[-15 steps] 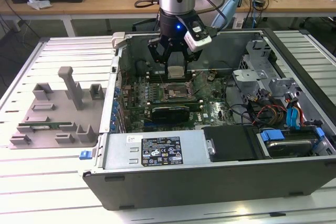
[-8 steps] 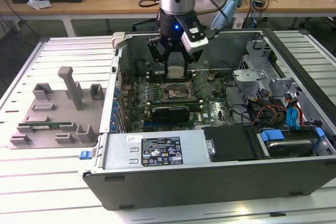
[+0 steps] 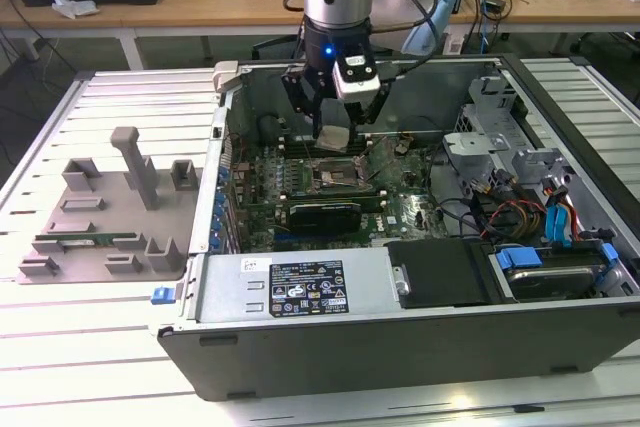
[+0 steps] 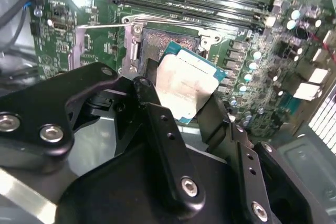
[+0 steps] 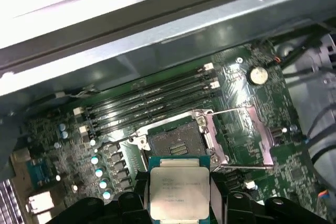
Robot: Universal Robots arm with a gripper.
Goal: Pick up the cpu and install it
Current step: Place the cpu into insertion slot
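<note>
Jaws: closed narrowly on two opposite edges of the cpu (image 4: 186,85), one black finger (image 4: 152,103) on each side.
Gripper (image 4: 184,106): points down into the open computer case (image 3: 400,347), as the exterior view shows.
Cpu: held flat with its silvery top plate facing up, lifted clear of the board and touching nothing but the fingers.
Cpu position: just above and slightly to one side of the socket (image 5: 176,142) in both wrist views. It is not seated.
Socket: uncovered and open, with its dark contact field exposed.
Retention frame (image 5: 247,135): swung open beside the socket, with its thin wire lever raised.
Memory slots (image 5: 152,106): long dark parallel rows just beyond the socket on the green motherboard (image 5: 63,145).
Coin battery (image 5: 257,74): a round cell on the board, near one end of the slots.
Graphics card (image 3: 325,212): a black rectangle on the board, on the near side of the socket in the exterior view.
Cables (image 3: 540,217): a red and blue bundle inside the case, at the exterior view's right.
Fixture tray (image 3: 100,207): a grey tray on the slatted table (image 3: 120,87), outside the case at the exterior view's left.
</note>
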